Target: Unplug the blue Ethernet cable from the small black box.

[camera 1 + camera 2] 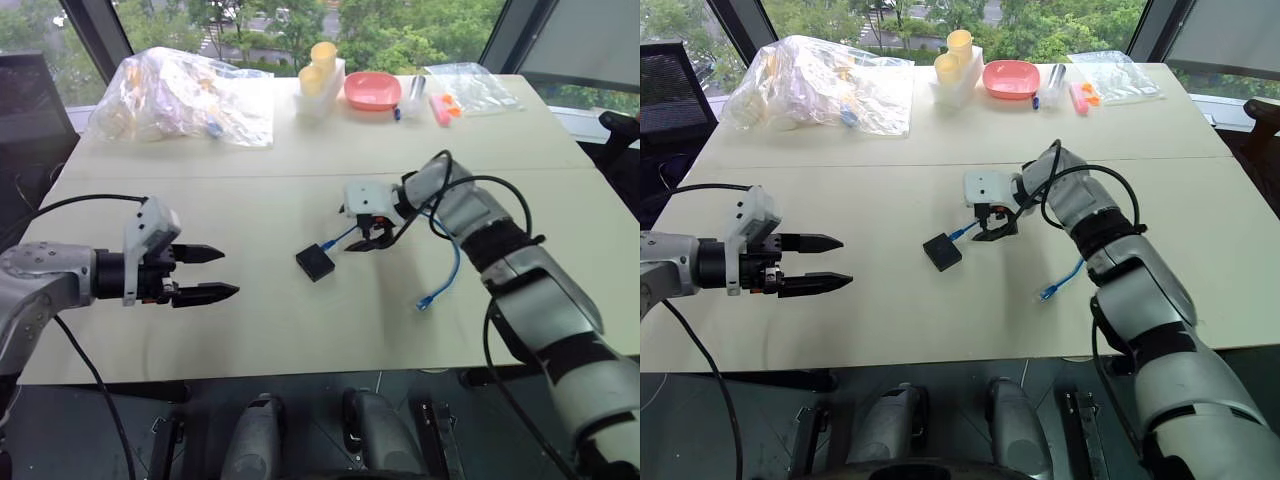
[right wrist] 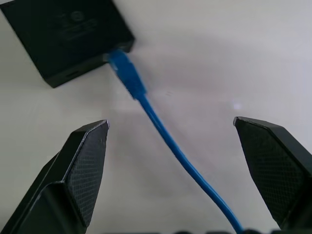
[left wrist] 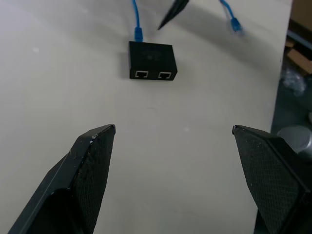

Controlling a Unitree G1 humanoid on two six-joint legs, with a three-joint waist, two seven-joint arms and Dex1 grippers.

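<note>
Straddling the blue Ethernet cable [image 2: 146, 105], open-fingered right tool [image 1: 372, 238] beside small black box [image 1: 315, 262]

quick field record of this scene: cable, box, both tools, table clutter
cable: blue Ethernet cable plugged into one edge of the box, free end loose on the table
box: small black box flat on the table, two empty ports on another edge
right tool: open, above the cable close to its plug, not touching it
left tool: open, apart from the box, pointing toward it
far edge of the table: pink bowl, plastic bags
</note>
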